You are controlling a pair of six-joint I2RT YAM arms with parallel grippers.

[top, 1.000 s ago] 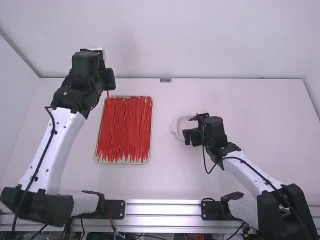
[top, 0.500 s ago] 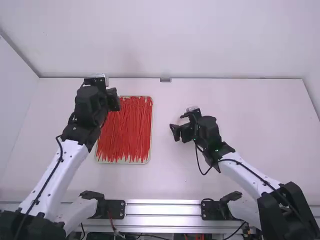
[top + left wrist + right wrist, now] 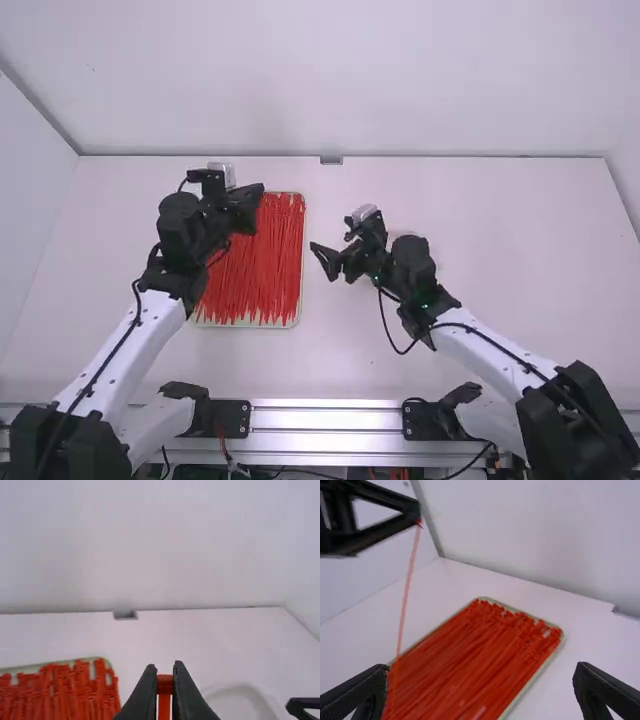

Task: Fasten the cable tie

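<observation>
**A:** Holding anything, is it, the left gripper [image 3: 164, 670]?

**B:** Yes. Its fingers are pinched almost together on one end of a single red cable tie [image 3: 405, 595]. The tie hangs straight down from the fingertips. I cannot tell whether its lower end touches the heap beneath.

**A:** Where is that gripper?

**B:** Raised over the far end of the tray [image 3: 246, 324], on the left half of the white table [image 3: 500, 230].

**A:** And the tray itself?

**B:** It is pale and flat with rounded corners. It is filled with loose red cable ties [image 3: 255, 265] lying mostly near to far.

**A:** What about the right gripper [image 3: 325, 260]?

**B:** It is spread wide with nothing between its fingers. It sits just right of the tray, near the middle of the table, and points left toward the heap and the hanging tie.

**A:** Anything else on the table?

**B:** A small grey bracket [image 3: 330, 158] sits at the far edge, against the wall. A white rounded object [image 3: 240, 697] lies to the right of the tray, close to the right gripper.
</observation>
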